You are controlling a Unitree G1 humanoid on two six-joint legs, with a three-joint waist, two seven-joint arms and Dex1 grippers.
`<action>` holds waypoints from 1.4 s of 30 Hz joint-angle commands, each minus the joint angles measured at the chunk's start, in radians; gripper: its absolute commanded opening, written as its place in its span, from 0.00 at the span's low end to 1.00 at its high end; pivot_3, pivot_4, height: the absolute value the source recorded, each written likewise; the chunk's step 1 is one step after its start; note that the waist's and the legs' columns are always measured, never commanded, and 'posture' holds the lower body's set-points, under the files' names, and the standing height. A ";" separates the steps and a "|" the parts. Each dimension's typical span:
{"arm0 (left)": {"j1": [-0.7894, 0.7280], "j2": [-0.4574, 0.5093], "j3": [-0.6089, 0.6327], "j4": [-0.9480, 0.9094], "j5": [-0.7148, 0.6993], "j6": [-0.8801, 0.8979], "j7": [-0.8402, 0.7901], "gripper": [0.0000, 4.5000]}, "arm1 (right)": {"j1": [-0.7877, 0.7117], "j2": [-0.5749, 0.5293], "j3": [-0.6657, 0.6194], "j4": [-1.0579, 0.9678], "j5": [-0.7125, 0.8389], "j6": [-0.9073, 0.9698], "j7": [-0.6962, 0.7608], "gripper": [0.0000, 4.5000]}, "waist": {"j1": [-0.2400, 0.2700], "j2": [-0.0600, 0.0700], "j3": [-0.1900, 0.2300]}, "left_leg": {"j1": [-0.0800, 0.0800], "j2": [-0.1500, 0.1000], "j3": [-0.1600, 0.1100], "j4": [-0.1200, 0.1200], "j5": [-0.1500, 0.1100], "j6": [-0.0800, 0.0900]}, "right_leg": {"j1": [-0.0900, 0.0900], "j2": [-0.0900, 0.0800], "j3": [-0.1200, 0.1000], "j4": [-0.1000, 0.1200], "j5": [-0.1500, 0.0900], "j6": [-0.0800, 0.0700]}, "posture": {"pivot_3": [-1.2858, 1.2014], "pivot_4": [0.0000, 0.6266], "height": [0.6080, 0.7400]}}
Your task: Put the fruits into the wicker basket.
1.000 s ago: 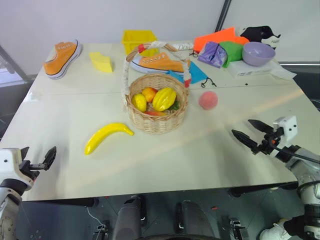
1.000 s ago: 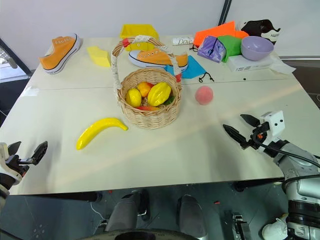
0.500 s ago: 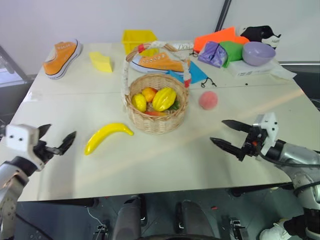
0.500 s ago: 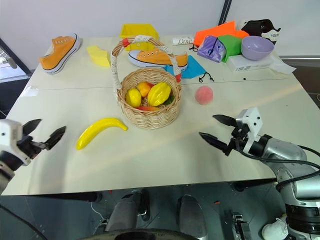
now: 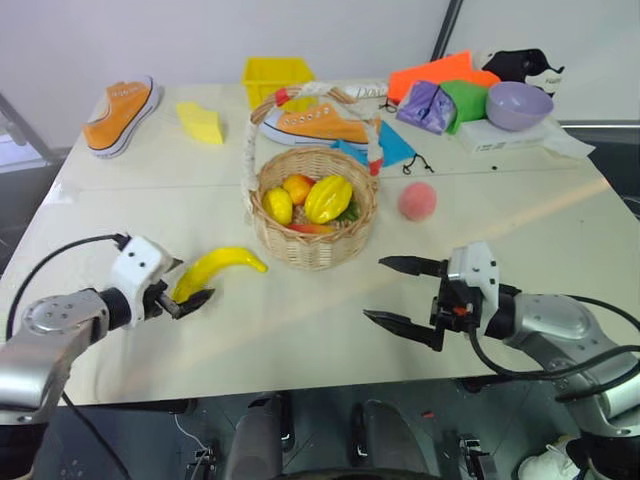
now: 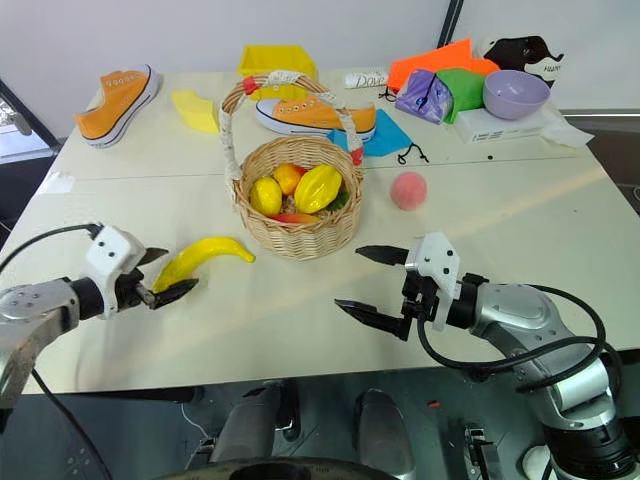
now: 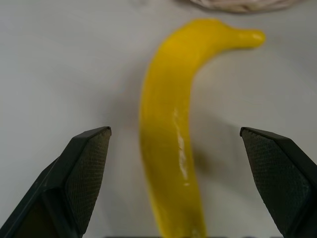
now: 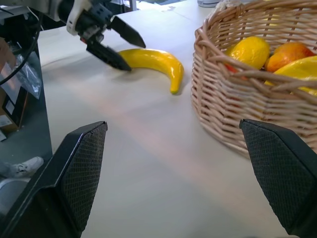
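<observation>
Both arms have swung in over the tabletop (image 5: 300, 330) in the last second. The wicker basket (image 5: 314, 222) sits mid-table, already holding some fruit. The banana (image 5: 222, 268) lies just to its left and the peach (image 5: 417, 200) to its right. Left gripper (image 5: 180, 288) now straddles the banana's end, wide open, holding nothing, so looks like the grab comes next. Right gripper (image 5: 400, 292) is wide open and empty too, hovering in front of the basket

Left end effector (image 5: 184, 291) low over the table, fingers spread wide, right end effector (image 5: 400, 291) raised, fingers equally wide
</observation>
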 commanded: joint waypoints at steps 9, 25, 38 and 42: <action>0.004 -0.019 0.060 0.129 0.061 -0.095 0.007 0.13 | 0.058 0.016 0.011 0.065 -0.065 -0.167 0.063 1.00 | -0.001 0.000 0.000 | 0.001 0.000 0.000 0.000 0.000 0.000 | 0.001 0.000 -0.001 0.001 0.000 0.000 | 0.52 0.24 0.95; -0.311 -0.049 0.087 -0.218 -0.191 0.162 0.108 0.13 | -0.053 -0.007 0.009 0.177 -0.095 -0.208 0.104 1.00 | 0.026 -0.003 -0.001 | 0.002 -0.002 0.000 0.003 0.000 0.000 | 0.006 -0.005 -0.006 -0.001 0.004 -0.006 | 0.52 0.24 0.95; -0.839 -0.298 -0.342 0.013 0.004 0.319 0.206 0.13 | -0.042 0.012 0.006 0.119 -0.108 -0.193 0.018 1.00 | 0.026 -0.005 -0.001 | -0.001 0.001 0.001 0.013 0.007 0.007 | 0.007 0.011 -0.006 0.009 0.010 0.011 | 0.52 0.24 0.95; -0.849 -0.318 -0.327 0.024 0.004 0.319 0.193 0.54 | -0.039 0.016 -0.012 0.116 -0.117 -0.184 -0.028 1.00 | 0.024 -0.005 -0.001 | -0.001 0.002 0.001 0.016 0.007 0.007 | 0.006 0.010 -0.005 0.012 0.010 0.011 | 0.52 0.24 0.95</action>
